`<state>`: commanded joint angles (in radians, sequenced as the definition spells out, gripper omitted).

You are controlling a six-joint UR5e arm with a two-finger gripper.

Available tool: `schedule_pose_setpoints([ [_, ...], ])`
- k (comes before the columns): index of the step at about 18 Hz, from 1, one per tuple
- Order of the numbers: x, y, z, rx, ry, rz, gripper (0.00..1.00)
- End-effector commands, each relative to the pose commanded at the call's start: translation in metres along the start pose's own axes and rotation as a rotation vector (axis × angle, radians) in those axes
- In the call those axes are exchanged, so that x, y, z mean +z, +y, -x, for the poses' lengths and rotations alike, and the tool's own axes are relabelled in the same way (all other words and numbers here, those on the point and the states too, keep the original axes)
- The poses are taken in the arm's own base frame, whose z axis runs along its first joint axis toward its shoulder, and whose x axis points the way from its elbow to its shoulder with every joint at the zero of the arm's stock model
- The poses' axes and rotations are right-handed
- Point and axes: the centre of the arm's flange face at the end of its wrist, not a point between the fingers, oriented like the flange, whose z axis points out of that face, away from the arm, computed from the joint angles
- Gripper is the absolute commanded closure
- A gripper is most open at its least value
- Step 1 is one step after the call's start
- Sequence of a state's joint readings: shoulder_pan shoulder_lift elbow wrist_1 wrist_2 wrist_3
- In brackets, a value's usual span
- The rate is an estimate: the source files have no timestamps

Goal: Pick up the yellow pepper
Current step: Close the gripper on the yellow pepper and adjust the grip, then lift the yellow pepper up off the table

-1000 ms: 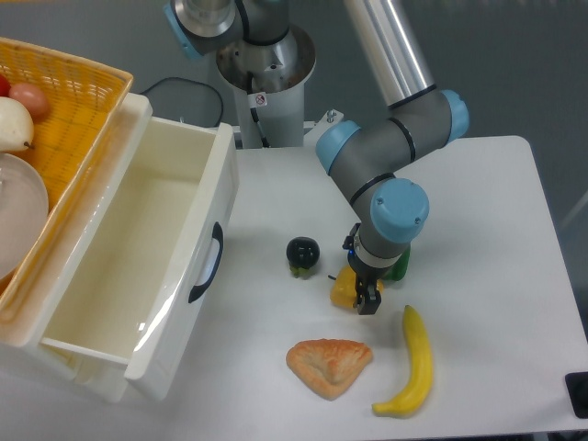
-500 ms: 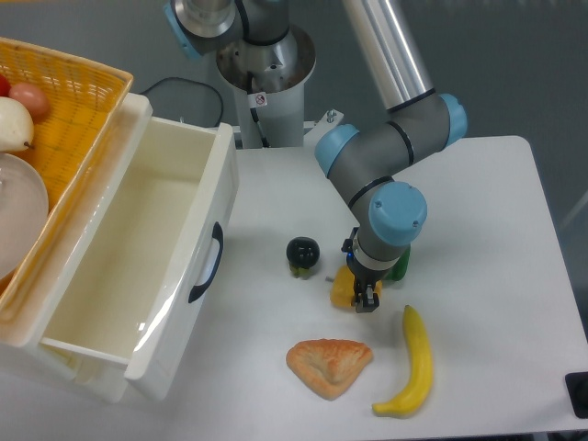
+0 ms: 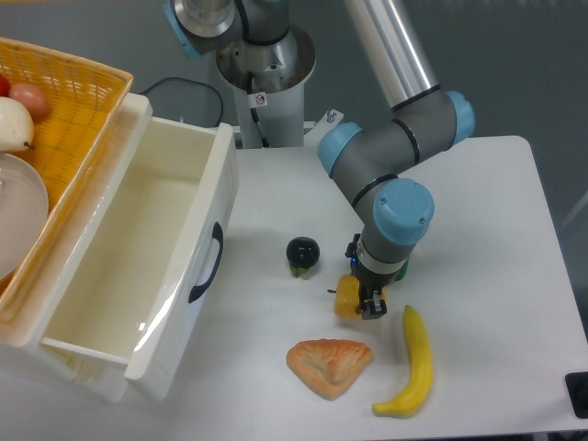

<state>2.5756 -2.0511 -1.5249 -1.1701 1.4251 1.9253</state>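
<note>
The yellow pepper [image 3: 346,296] sits on the white table [image 3: 478,211] just in front of the dark eggplant-like item [image 3: 302,252], with the gripper [image 3: 368,304] down at its right side, jaws apparently closing around it though full contact can't be told. Step looks like the grasp; next calls for a firm clamp, then a straight lift. Count: one yellow pepper, one banana [image 3: 410,362], one pastry [image 3: 328,366], one open drawer [image 3: 138,266], one basket [image 3: 64,101].

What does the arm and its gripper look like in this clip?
The arm has grey cylindrical links, a silver metal tube section and light blue round joint caps. The gripper is small and dark, with short black jaws. The base column is pale grey with a small round sticker.
</note>
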Motion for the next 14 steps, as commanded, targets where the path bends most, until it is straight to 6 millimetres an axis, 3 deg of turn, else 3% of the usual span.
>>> schedule_pose_setpoints([
  [6, -0.048, -0.014, -0.004, -0.140, -0.011, -0.038, 0.90],
  [11, -0.087, -0.027, -0.025, -0.154, 0.030, -0.044, 0.90],
  [14, -0.095, -0.038, -0.038, -0.162, 0.062, -0.049, 0.90],
])
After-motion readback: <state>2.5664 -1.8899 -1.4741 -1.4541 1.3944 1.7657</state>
